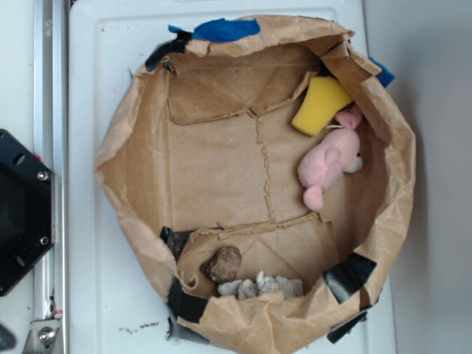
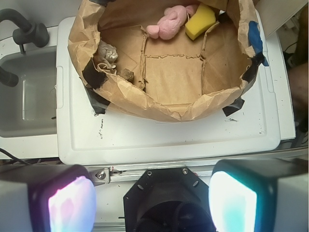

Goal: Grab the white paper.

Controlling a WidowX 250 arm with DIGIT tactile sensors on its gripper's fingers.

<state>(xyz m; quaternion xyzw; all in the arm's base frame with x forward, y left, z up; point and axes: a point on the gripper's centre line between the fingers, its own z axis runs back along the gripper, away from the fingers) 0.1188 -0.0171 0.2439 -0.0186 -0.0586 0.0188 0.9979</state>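
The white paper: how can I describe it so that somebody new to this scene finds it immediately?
Look inside the brown paper bag on the white surface. The white paper lies on its floor by the wall opposite the yellow sponge and pink plush toy. It is a pale, creased wad, unlike the rough brown lump beside it.

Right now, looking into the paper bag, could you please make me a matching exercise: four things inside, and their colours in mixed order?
Things:
1. crumpled paper
2. plush toy
3. sponge
4. rock-like lump

Colours:
A. yellow
B. brown
C. off-white
D. pink

Pairs: 1-C, 2-D, 3-A, 4-B
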